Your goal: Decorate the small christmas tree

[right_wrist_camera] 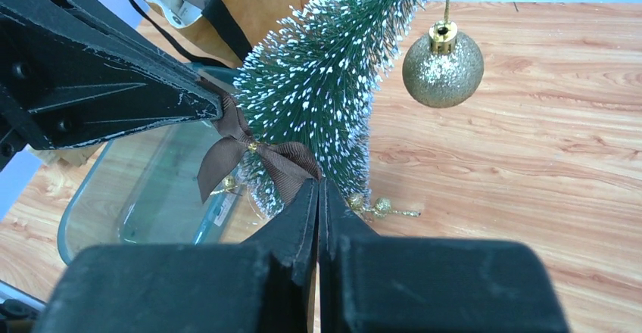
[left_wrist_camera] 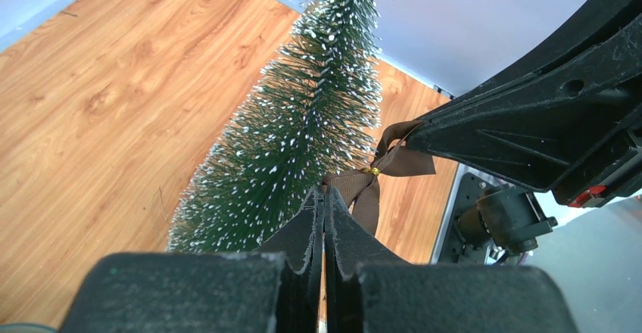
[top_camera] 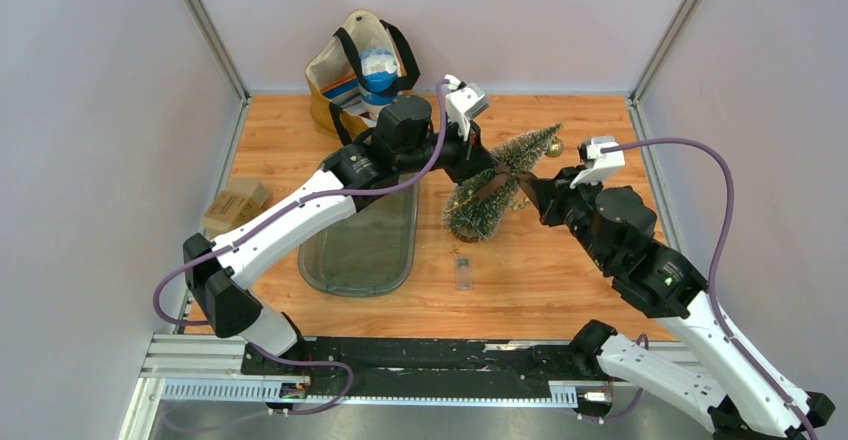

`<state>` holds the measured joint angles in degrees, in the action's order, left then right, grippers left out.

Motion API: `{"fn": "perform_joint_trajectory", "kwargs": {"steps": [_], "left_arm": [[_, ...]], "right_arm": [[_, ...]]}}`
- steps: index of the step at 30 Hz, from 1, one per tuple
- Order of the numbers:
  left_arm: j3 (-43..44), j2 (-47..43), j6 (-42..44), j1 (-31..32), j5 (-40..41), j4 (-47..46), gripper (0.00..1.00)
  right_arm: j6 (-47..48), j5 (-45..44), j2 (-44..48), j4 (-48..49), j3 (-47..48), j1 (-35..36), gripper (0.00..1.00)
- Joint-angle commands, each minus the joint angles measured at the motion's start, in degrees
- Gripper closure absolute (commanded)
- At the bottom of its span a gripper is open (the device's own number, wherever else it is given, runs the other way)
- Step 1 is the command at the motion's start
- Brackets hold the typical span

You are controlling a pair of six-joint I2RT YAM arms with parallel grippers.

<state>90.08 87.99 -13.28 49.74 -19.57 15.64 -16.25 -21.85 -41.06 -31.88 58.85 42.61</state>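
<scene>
The small christmas tree point(top_camera: 497, 182) stands mid-table with its tip leaning to the far right; it is green with white-frosted needles. A gold glitter ball point(right_wrist_camera: 443, 68) hangs from the tip. A brown ribbon bow point(right_wrist_camera: 257, 155) with a gold knot stretches across the tree's side. My left gripper point(left_wrist_camera: 325, 194) is shut on one end of the bow point(left_wrist_camera: 363, 185), coming in from the left. My right gripper point(right_wrist_camera: 319, 183) is shut on the other end, coming in from the right. In the top view both grippers, left point(top_camera: 488, 168) and right point(top_camera: 530, 188), meet at the tree's middle.
A clear tray point(top_camera: 360, 250) lies left of the tree, under the left arm. A tan tote bag point(top_camera: 355, 70) stands at the back wall. A cardboard box point(top_camera: 235, 205) sits at the left edge. A small clear packet point(top_camera: 462, 272) and gold beads point(right_wrist_camera: 378, 208) lie near the tree's base.
</scene>
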Motion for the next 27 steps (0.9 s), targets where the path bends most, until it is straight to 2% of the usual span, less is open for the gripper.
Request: {"fn": "perform_joint_trajectory", "kwargs": {"steps": [1, 27], "left_arm": [[2.12, 0.08, 1.41, -0.25, 1.29, -0.78, 1.00], [-0.43, 0.70, 0.45, -0.43, 6.48, -0.08, 1.00]], "right_arm": [[-0.18, 0.93, 0.02, 4.46, -0.75, -0.86, 0.99], [-1.42, 0.93, -2.71, 6.92, -3.13, -2.62, 0.92]]}}
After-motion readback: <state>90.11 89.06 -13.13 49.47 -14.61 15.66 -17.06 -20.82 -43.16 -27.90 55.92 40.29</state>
